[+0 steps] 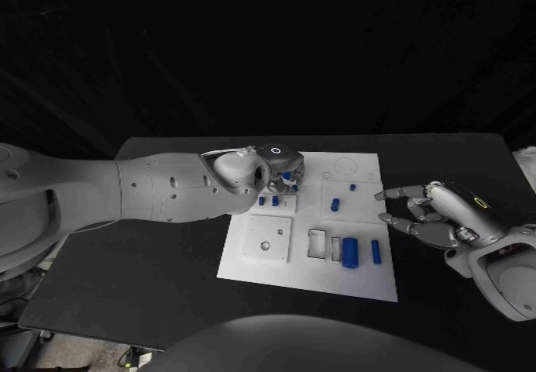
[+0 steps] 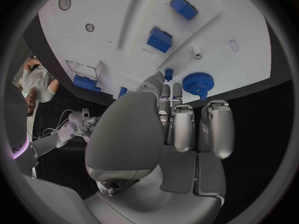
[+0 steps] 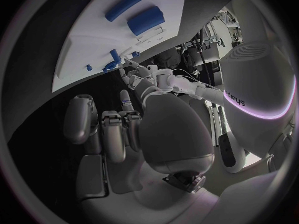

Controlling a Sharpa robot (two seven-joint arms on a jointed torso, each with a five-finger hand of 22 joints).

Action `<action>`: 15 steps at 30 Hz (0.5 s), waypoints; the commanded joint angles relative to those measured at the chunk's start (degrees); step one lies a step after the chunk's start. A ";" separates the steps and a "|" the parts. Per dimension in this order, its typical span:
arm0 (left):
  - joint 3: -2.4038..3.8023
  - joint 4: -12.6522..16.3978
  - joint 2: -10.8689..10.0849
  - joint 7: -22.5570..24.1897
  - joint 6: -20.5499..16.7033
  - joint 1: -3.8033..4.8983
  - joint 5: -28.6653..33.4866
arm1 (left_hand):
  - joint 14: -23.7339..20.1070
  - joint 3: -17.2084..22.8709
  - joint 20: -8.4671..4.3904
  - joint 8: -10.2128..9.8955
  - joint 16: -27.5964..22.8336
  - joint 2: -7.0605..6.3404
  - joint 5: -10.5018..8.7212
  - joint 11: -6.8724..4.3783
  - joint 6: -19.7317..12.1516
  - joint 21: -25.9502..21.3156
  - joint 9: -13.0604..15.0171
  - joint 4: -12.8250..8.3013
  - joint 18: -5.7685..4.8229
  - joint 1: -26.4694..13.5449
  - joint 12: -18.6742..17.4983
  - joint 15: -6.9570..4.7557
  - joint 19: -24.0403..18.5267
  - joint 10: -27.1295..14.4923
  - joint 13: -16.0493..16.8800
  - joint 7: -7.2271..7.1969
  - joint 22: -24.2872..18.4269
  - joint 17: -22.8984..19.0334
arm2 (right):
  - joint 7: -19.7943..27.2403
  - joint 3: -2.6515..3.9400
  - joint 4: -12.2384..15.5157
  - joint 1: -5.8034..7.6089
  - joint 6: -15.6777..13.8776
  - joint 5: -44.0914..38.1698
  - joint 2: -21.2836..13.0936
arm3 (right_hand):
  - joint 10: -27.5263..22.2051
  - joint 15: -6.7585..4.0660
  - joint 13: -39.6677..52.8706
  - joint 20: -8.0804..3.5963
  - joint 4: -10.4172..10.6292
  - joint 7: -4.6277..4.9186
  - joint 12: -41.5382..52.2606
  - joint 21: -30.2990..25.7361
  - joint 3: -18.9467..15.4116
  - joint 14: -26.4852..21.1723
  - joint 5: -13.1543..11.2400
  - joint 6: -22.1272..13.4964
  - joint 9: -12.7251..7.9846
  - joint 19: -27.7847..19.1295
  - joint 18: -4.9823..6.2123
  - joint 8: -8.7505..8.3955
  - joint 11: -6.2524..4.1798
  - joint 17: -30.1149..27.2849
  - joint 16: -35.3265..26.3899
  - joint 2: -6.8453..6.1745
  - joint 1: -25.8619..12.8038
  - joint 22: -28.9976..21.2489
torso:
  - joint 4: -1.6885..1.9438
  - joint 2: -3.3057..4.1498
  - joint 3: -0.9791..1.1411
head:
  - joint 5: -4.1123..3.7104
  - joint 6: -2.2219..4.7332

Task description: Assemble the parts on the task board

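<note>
The white task board (image 1: 313, 267) lies mid-table. My left hand (image 1: 268, 167) hovers over its far left corner. In the left wrist view its fingertips (image 2: 163, 87) meet a small blue peg (image 2: 168, 73), beside a blue gear (image 2: 198, 81). Whether the peg is pinched I cannot tell. Two blue blocks (image 2: 160, 39) lie beyond. My right hand (image 1: 430, 213) hangs at the board's right edge, fingers apart and holding nothing. A large blue cylinder (image 1: 349, 252) and a thinner one (image 1: 376, 251) lie near the board's front right. A blue peg (image 1: 335, 204) stands mid-board.
A square plate with a hole (image 1: 268, 236) occupies the board's near left, with two narrow recessed slots to its right. Two small blue pieces (image 1: 269, 201) stand just below my left hand. A pale object (image 1: 525, 167) lies at the table's right edge.
</note>
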 commanded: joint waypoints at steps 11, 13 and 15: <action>0.04 -1.08 0.60 0.49 -0.49 -0.73 0.65 | 3.09 1.39 -0.21 -0.68 -0.36 0.48 1.97 0.32 -0.08 -0.40 -0.23 -0.16 -0.27 0.54 0.07 0.13 2.38 0.51 0.04 0.18 12.41 1.52 | -0.68 -0.01 -0.12 -0.03 2.27 -0.15 0.16 | 2.79 -0.35 10.00 -0.01 0.34 -0.04 0.05 -0.08 0.04 6.07 0.26 0.76 0.19 0.32 -0.93 0.38 -0.05 15.07 0.32 0.02 -0.68 9.37 | 0.01 0.02 0.01 | 0.04 0.00; 0.05 -1.23 0.76 0.64 -0.52 -0.83 0.77 | 3.07 1.60 -0.19 -0.73 -0.41 0.51 2.20 0.39 -0.09 -0.49 -0.26 -0.20 -0.25 0.63 0.00 0.17 2.35 0.40 0.01 0.03 12.39 1.44 | -0.78 -0.01 -0.14 -0.04 2.42 -0.17 0.19 | 2.79 -0.35 10.00 -0.01 0.34 -0.04 0.05 -0.08 0.04 6.07 0.26 0.76 0.19 0.32 -0.93 0.38 -0.05 15.07 0.32 0.02 -0.68 9.37 | 0.02 0.02 0.01 | 0.01 0.00; 0.05 -1.38 0.93 0.85 -0.65 -0.90 0.90 | 3.02 1.92 -0.13 -0.87 -0.50 0.48 2.50 0.54 -0.19 -0.57 -0.33 -0.23 -0.24 0.75 -0.18 0.26 2.31 0.10 -0.06 -0.13 12.37 1.30 | -0.90 -0.01 -0.17 -0.05 2.59 -0.19 0.23 | 2.79 -0.34 9.99 0.00 0.32 -0.05 0.04 -0.11 0.06 6.07 0.27 0.81 0.23 0.30 -0.93 0.41 -0.05 15.07 0.32 0.04 -0.64 9.36 | 0.01 0.02 0.00 | 0.05 0.00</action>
